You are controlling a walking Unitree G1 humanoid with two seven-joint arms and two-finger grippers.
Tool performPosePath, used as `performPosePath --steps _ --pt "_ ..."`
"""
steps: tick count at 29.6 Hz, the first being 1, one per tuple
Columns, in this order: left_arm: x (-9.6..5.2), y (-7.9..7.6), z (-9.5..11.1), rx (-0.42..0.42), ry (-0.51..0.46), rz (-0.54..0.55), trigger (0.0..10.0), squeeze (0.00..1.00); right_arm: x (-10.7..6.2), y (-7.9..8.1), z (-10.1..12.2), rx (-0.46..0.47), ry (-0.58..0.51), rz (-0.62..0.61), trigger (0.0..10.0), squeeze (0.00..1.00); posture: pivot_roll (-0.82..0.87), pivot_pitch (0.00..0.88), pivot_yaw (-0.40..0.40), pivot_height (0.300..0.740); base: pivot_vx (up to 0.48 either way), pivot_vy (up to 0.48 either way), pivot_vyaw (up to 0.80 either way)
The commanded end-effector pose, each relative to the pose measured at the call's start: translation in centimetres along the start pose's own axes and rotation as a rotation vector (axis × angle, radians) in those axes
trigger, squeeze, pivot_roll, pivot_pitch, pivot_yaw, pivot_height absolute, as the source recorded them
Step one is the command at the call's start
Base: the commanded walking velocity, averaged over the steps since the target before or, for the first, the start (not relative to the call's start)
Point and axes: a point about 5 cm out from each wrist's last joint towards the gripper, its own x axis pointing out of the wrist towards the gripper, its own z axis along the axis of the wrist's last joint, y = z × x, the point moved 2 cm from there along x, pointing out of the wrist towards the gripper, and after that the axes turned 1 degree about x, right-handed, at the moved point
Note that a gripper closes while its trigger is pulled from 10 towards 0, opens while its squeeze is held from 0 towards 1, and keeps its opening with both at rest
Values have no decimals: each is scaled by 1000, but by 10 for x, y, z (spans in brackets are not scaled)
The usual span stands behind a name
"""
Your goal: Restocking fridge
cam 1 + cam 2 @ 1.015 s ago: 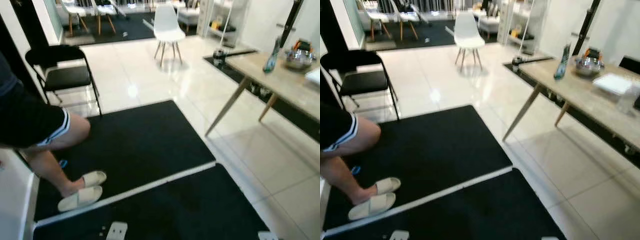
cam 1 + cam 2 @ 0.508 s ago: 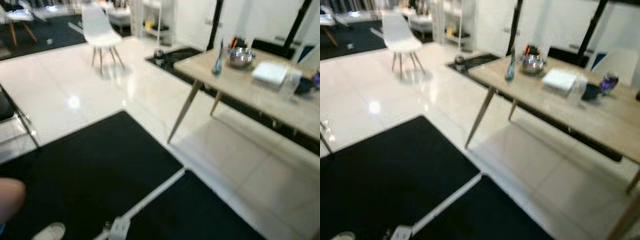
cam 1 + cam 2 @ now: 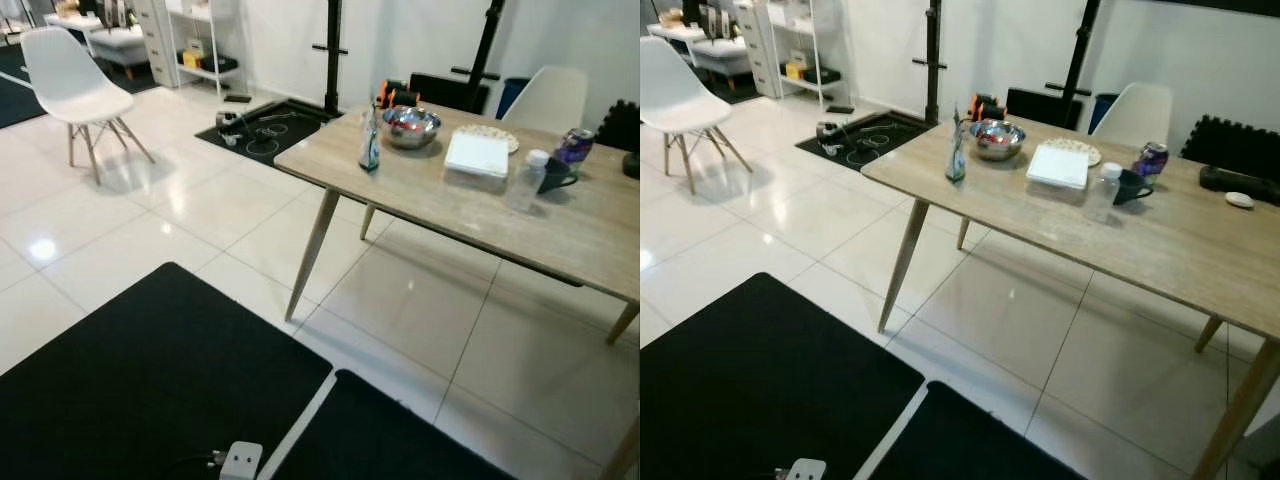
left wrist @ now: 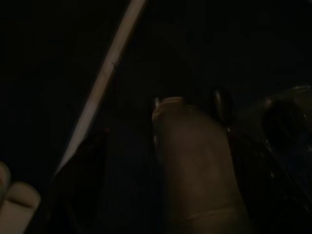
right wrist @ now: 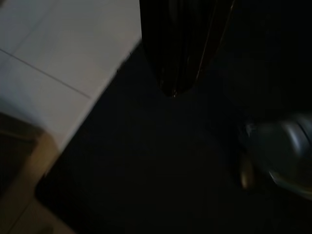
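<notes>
On the wooden table [image 3: 1160,235], clear bottle [image 3: 1101,192] upright, steel bowl [image 3: 996,139], both grippers' jaws indiscernible.

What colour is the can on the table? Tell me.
Purple; the can stands near the table's far edge, best in the right eye view.

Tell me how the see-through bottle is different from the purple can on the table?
The clear plastic bottle is see-through with a white cap; the purple can is solid-colored. The bottle looks taller than the can. The bottle stands nearer the robot; the can sits behind the dark mug. Both stand upright on the wooden table.
</notes>
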Motion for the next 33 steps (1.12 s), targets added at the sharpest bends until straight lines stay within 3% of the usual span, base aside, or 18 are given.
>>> performPosePath --steps 1,16,23,33 --pt "-1 -2 -11 5 45 -9 10000 0 0 1 -8 5 23 0 10000 0 -50 0 -19 740 431 0 -781" --pt "0 -1 -7 3 36 -7 10000 0 1 4 -5 3 21 -2 10000 0 -50 0 -16 740 413 0 -781" --pt "0 0 -6 -10 33 12 10000 0 1 5 1 11 8 -7 10000 0 -50 0 -15 740 76 0 -781" --pt "0 -1 -5 3 28 3 10000 0 2 14 17 21 -30 0 10000 0 -53 0 -17 740 0 0 0"
